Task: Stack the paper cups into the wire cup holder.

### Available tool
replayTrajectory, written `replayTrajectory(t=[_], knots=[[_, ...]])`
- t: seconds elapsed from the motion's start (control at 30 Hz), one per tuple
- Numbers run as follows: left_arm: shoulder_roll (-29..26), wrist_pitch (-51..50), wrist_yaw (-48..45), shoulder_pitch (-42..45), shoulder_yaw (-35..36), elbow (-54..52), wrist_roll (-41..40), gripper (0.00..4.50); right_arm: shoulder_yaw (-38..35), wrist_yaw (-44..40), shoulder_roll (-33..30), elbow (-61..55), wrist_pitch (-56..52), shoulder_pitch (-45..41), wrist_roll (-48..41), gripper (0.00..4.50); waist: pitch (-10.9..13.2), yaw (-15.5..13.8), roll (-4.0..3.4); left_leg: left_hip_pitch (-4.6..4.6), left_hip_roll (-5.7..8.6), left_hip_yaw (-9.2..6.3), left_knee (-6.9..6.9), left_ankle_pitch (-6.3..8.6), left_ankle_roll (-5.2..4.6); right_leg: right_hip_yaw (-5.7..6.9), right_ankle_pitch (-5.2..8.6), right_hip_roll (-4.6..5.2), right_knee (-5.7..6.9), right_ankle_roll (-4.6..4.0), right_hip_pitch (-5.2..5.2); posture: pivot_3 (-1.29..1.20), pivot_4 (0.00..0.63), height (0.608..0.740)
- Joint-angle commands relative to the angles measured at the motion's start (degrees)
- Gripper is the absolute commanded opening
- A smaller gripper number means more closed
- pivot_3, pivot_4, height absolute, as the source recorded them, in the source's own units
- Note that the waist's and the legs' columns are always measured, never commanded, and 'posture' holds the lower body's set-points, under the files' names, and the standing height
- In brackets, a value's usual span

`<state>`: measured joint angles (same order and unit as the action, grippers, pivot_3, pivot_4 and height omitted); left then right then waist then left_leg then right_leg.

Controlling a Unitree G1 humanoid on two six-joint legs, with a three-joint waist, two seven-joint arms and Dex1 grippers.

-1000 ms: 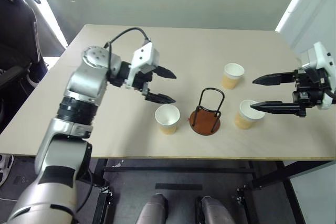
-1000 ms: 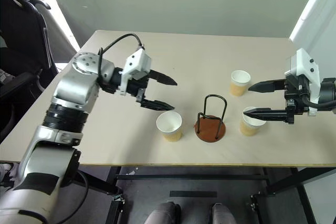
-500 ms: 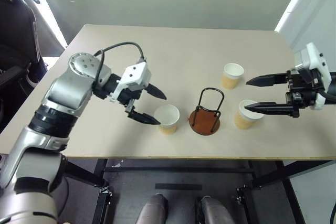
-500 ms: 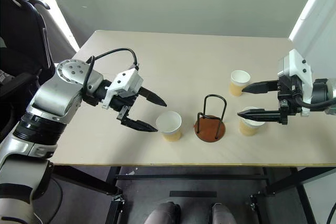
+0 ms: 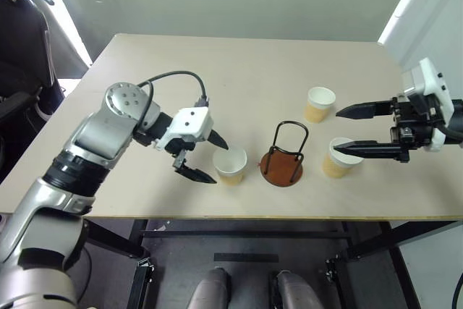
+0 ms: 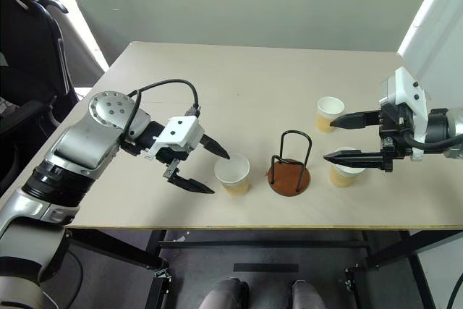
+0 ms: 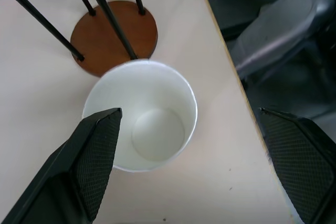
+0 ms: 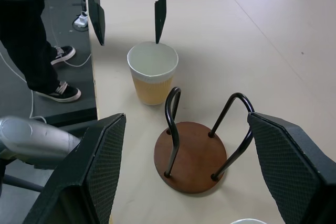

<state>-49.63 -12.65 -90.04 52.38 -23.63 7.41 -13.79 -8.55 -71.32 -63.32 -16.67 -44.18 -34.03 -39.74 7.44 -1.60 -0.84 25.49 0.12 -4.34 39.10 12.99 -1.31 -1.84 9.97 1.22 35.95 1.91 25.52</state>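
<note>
The wire cup holder (image 5: 283,155) stands empty near the counter's (image 5: 253,70) front edge, between three upright paper cups: one (image 5: 231,165) just left, two (image 5: 320,104) (image 5: 336,158) to its right. The left gripper (image 5: 206,157), jaws open, flanks the left cup. The right gripper (image 5: 346,130), jaws open, hovers over the right pair.

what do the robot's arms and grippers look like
The left arm is silver-grey metal with black ribbed joint rings, a round bolted joint cap and a black cable looping to a white wrist block. The left gripper and right gripper each have two black pointed fingers, inner faces cross-hatched. The right wrist housing is white.
</note>
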Motion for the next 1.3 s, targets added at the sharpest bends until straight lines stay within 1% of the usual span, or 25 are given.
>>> replayTrajectory(t=[0.03, 0.23, 0.43, 0.47, 0.53, 0.67, 0.87, 0.9, 1.13, 1.3], knots=[[1.7, 3.5, -0.1, -0.4, 0.2, 1.3, 3.2, 4.47, -0.8, 0.3, -0.2, -1.3, 0.4, -0.6, -0.7, 3.77, 0.0, 0.0, 0.00, 0.00, 0.00, -0.01, 0.00, 0.00, 0.00, 0.00, 0.00, 0.00, 0.00, 0.00, 0.00, 0.00, 0.150, 0.740], [5.1, 5.7, 0.9, -0.9, 1.2, 3.8, 5.7, 4.47, -0.7, 0.4, -0.2, -1.2, 0.4, -0.5, -0.5, 3.77, 0.0, 0.0, 0.00, 0.02, 0.00, -0.01, 0.00, 0.01, -0.01, 0.00, -0.01, 0.01, 0.01, 0.01, 0.02, 0.00, 0.150, 0.740], [7.1, 6.4, 0.9, -1.6, 1.8, 4.7, 6.1, 4.47, -0.5, 0.2, -0.5, -0.8, 0.8, -0.2, 0.0, 3.77, 0.0, 0.0, 0.00, 0.02, 0.00, 0.00, 0.00, 0.01, -0.01, 0.00, -0.02, 0.00, 0.01, 0.03, 0.02, 0.00, 0.150, 0.740], [7.1, 6.4, 0.7, -1.5, 2.0, 4.8, 6.0, 4.31, -0.5, 0.2, -0.5, -0.7, 0.9, -0.2, 0.1, 3.77, 0.0, 0.0, 0.00, 0.02, 0.00, -0.01, 0.00, 0.01, -0.01, 0.00, -0.02, 0.00, 0.01, 0.03, 0.02, 0.00, 0.150, 0.740], [7.0, 6.3, -0.2, -1.3, 2.2, 5.1, 5.8, 3.88, -0.4, 0.2, -0.5, -0.5, 0.9, -0.2, 0.1, 3.77, 0.0, 0.0, 0.00, 0.02, 0.00, -0.01, 0.00, 0.01, -0.01, 0.00, -0.03, 0.00, 0.01, 0.05, 0.02, 0.00, 0.150, 0.740], [6.1, 6.6, -2.3, -1.8, 2.4, 4.8, 4.9, 2.45, -0.4, 0.2, -0.5, -0.3, 0.9, -0.1, 0.1, 3.77, 0.0, 0.0, 0.00, 0.02, 0.00, -0.01, 0.00, 0.01, -0.01, 0.00, -0.05, 0.00, 0.02, 0.07, 0.02, 0.00, 0.150, 0.740], [5.1, 6.3, -2.5, -2.1, 1.8, 4.6, 3.8, 0.24, -0.2, -0.1, -0.5, 0.4, 1.2, -0.2, 0.4, 3.77, 0.0, 0.0, 0.00, 0.02, 0.00, -0.01, 0.00, 0.02, -0.01, 0.00, -0.07, 0.00, 0.01, 0.11, 0.02, 0.00, 0.150, 0.740], [5.0, 6.4, -2.5, -1.9, 1.8, 4.9, 3.7, 0.02, -0.1, -0.2, -0.5, 0.6, 1.2, -0.3, 0.6, 3.77, 0.0, 0.0, 0.00, 0.02, 0.00, -0.01, 0.01, 0.02, -0.01, 0.00, -0.07, 0.00, 0.01, 0.11, 0.02, 0.00, 0.150, 0.740], [6.1, 6.3, -1.3, 0.6, 3.7, 7.5, 3.4, 0.02, 0.4, -0.6, -0.6, 1.4, 1.7, -1.0, 1.1, 3.77, 0.0, 0.0, 0.00, 0.02, 0.00, -0.01, 0.01, 0.02, -0.01, 0.00, -0.07, 0.00, 0.02, 0.11, 0.02, 0.00, 0.150, 0.740], [9.8, 8.7, 4.1, 7.4, 7.2, 15.1, 4.5, 0.02, 0.5, -0.9, -0.7, 2.0, 2.2, -1.2, 1.5, 3.77, 0.0, -0.2, 0.00, 0.07, 0.00, -0.03, 0.06, 0.02, -0.02, 0.01, -0.07, 0.01, 0.02, 0.10, 0.02, 0.00, 0.150, 0.740]])
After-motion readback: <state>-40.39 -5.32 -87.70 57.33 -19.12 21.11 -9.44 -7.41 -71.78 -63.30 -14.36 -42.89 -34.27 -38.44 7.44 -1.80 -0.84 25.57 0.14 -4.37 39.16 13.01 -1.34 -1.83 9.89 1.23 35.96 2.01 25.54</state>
